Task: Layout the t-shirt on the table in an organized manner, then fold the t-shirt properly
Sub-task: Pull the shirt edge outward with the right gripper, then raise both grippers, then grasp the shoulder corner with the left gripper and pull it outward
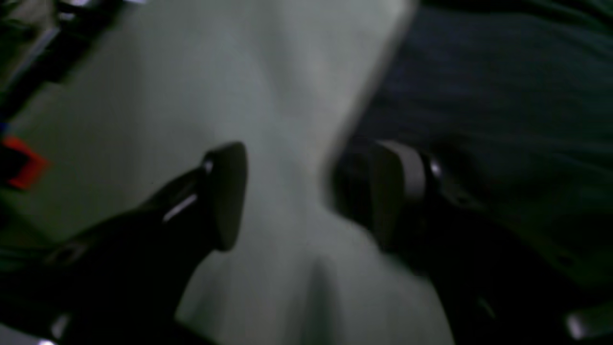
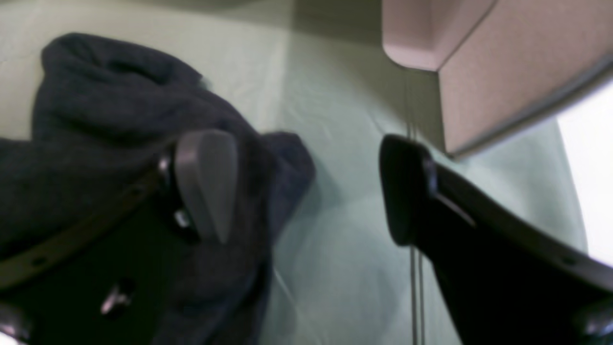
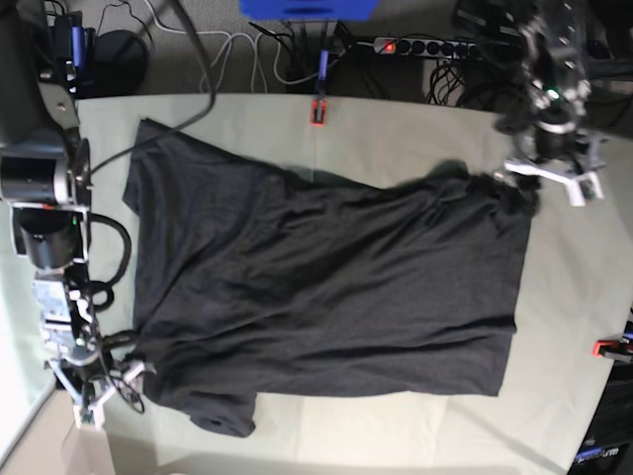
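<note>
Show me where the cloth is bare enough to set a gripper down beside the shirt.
Bare table lies between the t-shirt and the far edge's red clamp, along the near strip below the hem, and right of the shirt toward the other clamp. Crowded: both shirt ends, at the left gripper and right gripper.

T-shirt (image 3: 326, 297) lies spread on table (image 3: 415, 134), filling its middle. Left gripper (image 3: 549, 178) sits at the shirt's 2 o'clock corner, over the shirt's edge. Right gripper (image 3: 99, 381) sits at the 8 o'clock corner, just beside a bunched fold. One clamp (image 3: 317, 111) at the table's 12 o'clock edge, another (image 3: 607, 347) at 4 o'clock.
</note>
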